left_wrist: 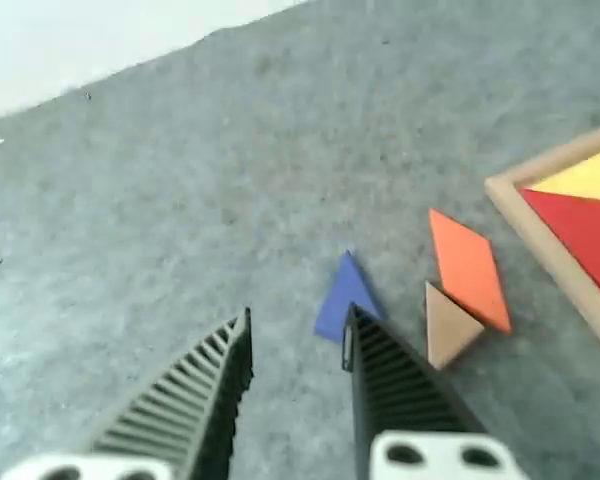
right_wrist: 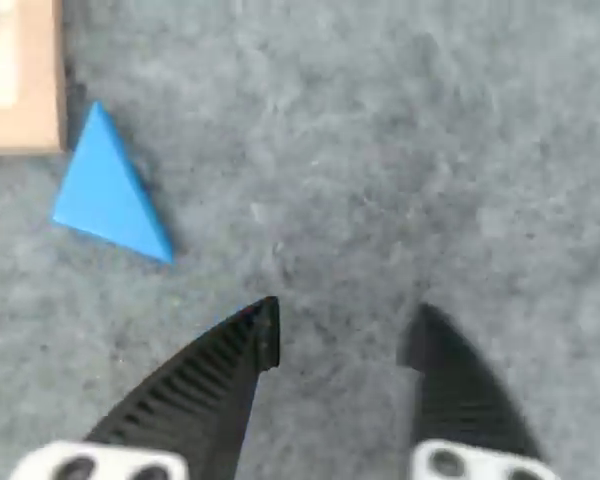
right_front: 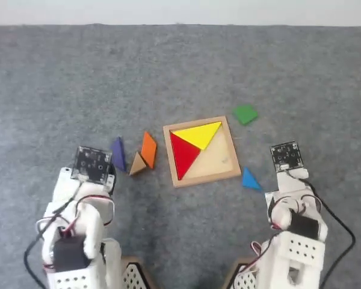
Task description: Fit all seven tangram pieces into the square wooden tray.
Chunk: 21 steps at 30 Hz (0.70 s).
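The square wooden tray [right_front: 227, 171] lies mid-table and holds a yellow triangle [right_front: 198, 134] and a red triangle [right_front: 183, 153]. Left of it lie an orange parallelogram [right_front: 148, 149], a tan triangle [right_front: 137, 164] and a dark blue triangle [right_front: 118, 153]. A green square [right_front: 245, 114] rests beyond the tray's far right corner. A light blue triangle [right_front: 249, 179] lies at its near right corner. My left gripper [left_wrist: 295, 335] is open, close to the dark blue triangle [left_wrist: 345, 295]. My right gripper [right_wrist: 340, 330] is open over bare carpet, beside the light blue triangle [right_wrist: 108, 192].
Grey carpet [right_front: 180, 72] covers the whole table. A pale wall edge runs along the far side. Both arm bases stand at the near edge, left [right_front: 78, 253] and right [right_front: 292, 241].
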Tool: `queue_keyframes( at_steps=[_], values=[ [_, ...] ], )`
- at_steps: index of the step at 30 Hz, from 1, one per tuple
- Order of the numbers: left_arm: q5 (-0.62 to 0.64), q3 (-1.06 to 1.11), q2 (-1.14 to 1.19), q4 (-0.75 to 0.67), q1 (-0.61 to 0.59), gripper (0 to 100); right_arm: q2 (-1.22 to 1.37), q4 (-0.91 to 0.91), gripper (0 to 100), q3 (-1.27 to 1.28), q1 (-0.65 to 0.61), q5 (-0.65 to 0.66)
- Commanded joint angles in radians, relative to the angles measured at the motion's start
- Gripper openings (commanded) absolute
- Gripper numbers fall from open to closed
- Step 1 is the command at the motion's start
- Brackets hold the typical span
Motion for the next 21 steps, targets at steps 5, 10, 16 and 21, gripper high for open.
queue_keyframes(
  at_steps=[5,10,16,21],
  values=[
    [0.040,-0.533,0.838,0.074,0.104,15,-0.268,0.059,0.9,0.100,0.016,0.032],
    [0.118,-0.774,1.287,0.049,0.272,15,-0.444,0.148,1.2,0.153,0.012,0.069],
    [0.176,-0.866,1.519,-0.064,0.434,15,-0.512,0.231,1.2,0.149,0.008,0.115],
    [0.201,-0.878,1.637,-0.146,0.377,15,-0.499,0.228,1.2,0.149,0.008,0.118]
  ],
)
